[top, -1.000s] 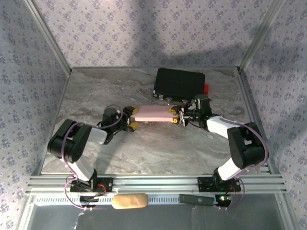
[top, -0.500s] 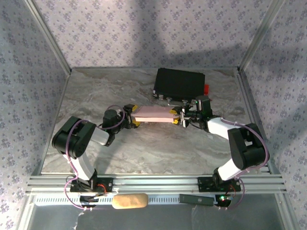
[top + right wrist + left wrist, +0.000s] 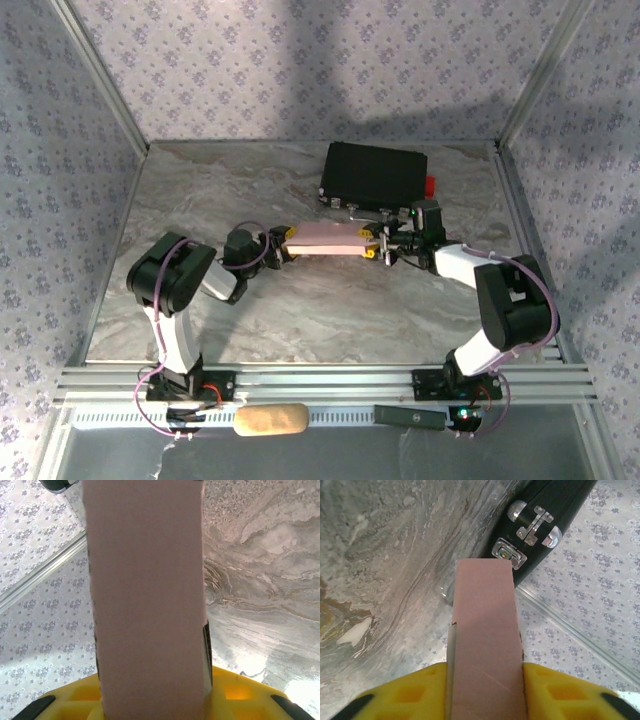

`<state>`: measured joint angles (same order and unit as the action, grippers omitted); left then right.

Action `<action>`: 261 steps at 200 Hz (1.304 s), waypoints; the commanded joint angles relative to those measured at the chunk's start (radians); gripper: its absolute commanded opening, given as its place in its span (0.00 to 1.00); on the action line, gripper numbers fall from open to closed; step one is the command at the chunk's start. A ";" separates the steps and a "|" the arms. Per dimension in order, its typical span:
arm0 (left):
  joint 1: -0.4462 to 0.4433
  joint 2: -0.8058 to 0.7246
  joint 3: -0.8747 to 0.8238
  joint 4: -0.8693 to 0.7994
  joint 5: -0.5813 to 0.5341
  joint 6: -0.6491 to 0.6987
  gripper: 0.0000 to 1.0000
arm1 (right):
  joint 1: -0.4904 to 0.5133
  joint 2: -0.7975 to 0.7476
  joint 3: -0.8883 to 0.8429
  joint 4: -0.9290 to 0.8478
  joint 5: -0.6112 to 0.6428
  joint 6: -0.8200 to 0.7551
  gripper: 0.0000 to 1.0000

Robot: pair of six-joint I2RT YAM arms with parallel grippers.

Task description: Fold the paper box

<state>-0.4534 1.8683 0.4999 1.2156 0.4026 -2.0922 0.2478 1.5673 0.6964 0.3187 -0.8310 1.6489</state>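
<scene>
The paper box [image 3: 325,237] is a long pink folded strip held level above the marble table between the two arms. My left gripper [image 3: 283,243] is shut on its left end; in the left wrist view the yellow fingers [image 3: 410,695] press both sides of the pink box [image 3: 485,625], with a pale edge showing along its left side. My right gripper [image 3: 372,243] is shut on the right end. The right wrist view has the box [image 3: 145,580] running up from between the yellow fingers [image 3: 240,690].
A black hard case [image 3: 375,172] with metal latches lies just behind the box, with a small red piece [image 3: 431,185] at its right end. Patterned walls and metal rails enclose the table [image 3: 200,200]. A tan oblong [image 3: 270,419] and a black bar [image 3: 408,416] lie beyond the front rail.
The left arm has swung right and its jaws have closed on the box's left end. The right gripper keeps its hold and has barely moved.
</scene>
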 commanded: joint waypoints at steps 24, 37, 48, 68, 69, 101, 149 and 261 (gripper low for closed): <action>-0.041 -0.052 -0.027 0.044 0.005 -0.083 0.18 | 0.011 0.020 0.027 -0.020 -0.113 -0.061 0.44; -0.042 -0.105 -0.043 -0.037 -0.006 -0.086 0.16 | 0.003 0.006 0.044 -0.075 -0.112 -0.112 0.51; -0.042 -0.172 -0.055 -0.161 -0.011 -0.092 0.14 | -0.007 -0.022 0.071 -0.183 -0.103 -0.190 0.57; -0.027 -0.343 -0.044 -0.488 -0.001 -0.054 0.13 | -0.038 -0.115 0.134 -0.425 -0.048 -0.378 0.62; -0.025 -0.352 -0.042 -0.512 0.000 -0.050 0.13 | -0.038 -0.121 0.139 -0.439 -0.044 -0.390 0.62; 0.039 -0.695 0.118 -1.421 -0.065 0.089 0.09 | -0.088 -0.289 0.249 -0.746 0.104 -0.714 0.63; 0.137 -0.986 0.106 -1.821 -0.235 -0.001 0.11 | 0.119 -0.537 0.252 -0.814 0.557 -1.188 0.48; 0.343 -0.783 0.179 -1.955 -0.120 0.119 0.09 | 0.533 -0.229 0.390 -0.713 0.838 -1.750 0.38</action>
<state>-0.1371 1.0592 0.6468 -0.5907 0.3332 -2.0308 0.8032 1.2762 0.9951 -0.3786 -0.0029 0.0147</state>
